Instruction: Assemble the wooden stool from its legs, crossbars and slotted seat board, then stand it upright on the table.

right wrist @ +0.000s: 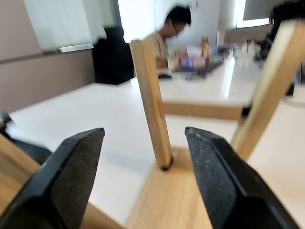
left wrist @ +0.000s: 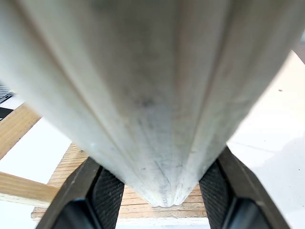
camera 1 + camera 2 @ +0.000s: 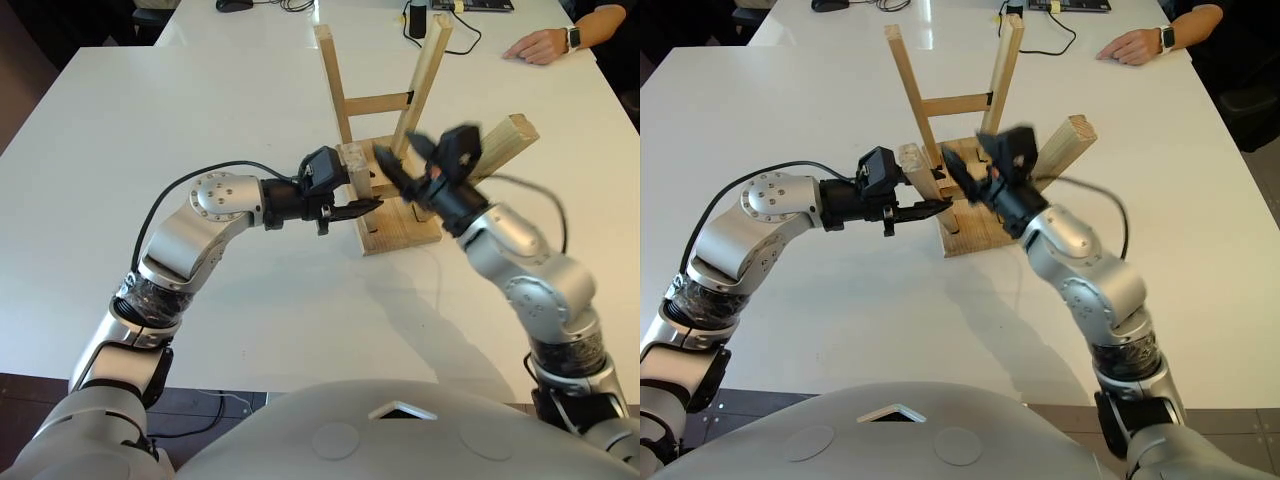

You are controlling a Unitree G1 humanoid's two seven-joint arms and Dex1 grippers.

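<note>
Seat board lies flat on the table, with two upright legs and a crossbar standing on it. Left gripper clamps another standing leg. Right gripper hangs partly open and empty over the board.

Upright legs and crossbar barred the seat board's far side; a tilted leg blocked its right; the left gripper's clamped leg crowded its left. The near table lay open.

Office, long white tables, computer mouse, cables, cluttered desk behind
</note>
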